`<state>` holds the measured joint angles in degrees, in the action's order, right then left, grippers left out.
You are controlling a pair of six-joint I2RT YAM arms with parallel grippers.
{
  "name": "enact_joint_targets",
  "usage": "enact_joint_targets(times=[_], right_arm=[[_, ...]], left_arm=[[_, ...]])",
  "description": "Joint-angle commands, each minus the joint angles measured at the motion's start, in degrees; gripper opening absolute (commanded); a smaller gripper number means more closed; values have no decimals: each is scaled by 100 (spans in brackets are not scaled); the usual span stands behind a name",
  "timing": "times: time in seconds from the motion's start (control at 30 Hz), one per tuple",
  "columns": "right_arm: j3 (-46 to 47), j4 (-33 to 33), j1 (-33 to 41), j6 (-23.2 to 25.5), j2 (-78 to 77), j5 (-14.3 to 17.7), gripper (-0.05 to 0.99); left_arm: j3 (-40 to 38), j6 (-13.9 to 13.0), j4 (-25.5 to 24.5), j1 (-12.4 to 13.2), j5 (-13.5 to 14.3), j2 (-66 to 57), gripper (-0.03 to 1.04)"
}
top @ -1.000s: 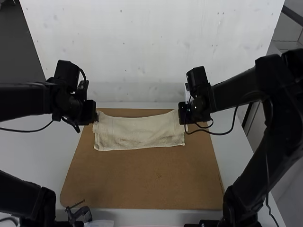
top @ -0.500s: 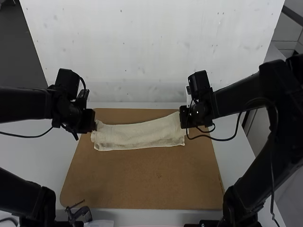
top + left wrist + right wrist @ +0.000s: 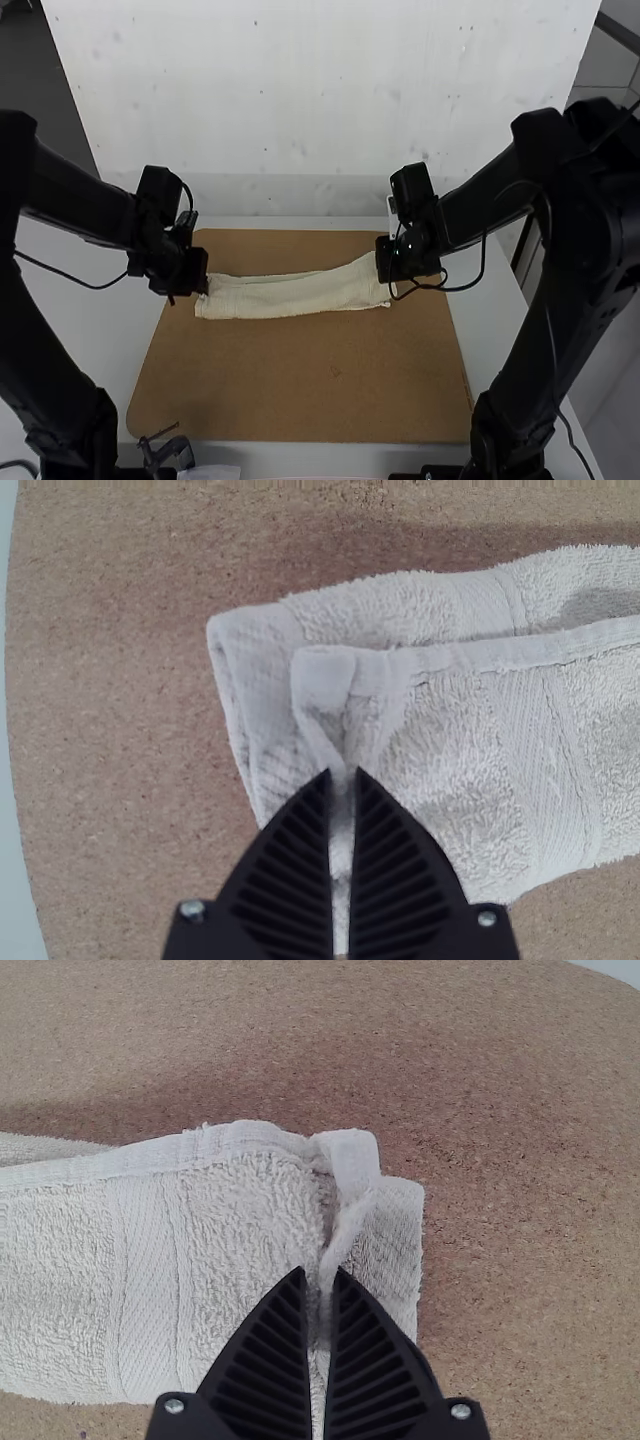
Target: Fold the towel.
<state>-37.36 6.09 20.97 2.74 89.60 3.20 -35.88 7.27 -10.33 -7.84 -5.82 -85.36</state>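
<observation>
Left gripper and right gripper pinch opposite ends of a towel, their jaws nearly closed on puckered upper-layer cloth, as it lies folded in a narrow strip on a brown board. Uneven lowering could set the mismatched layer edges further askew; a tug could drag the lower layer; early release could leave corners bunched. No lettering is legible.

I have room to pass over the brown board on the near side of the towel. The left gripper and right gripper block its two ends, and a dark fixture obstructs me by the board's near left corner.
</observation>
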Motion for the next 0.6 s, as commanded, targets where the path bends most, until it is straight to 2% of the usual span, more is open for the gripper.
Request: enact_joint_targets(times=[0.0, 0.23, 0.57], right_arm=[[-210, 112, -58, -2, 145, 14, 2], [-271, 200, -76, 16, 391, 14, 2], [-342, 200, -225, 16, 585, 49, 2]], left_arm=[[-253, -76, 171, -16, 29, -68, 2], [-358, -59, 356, -51, 46, -297, 2], [-358, -24, 646, 116, 38, -350, 2]])
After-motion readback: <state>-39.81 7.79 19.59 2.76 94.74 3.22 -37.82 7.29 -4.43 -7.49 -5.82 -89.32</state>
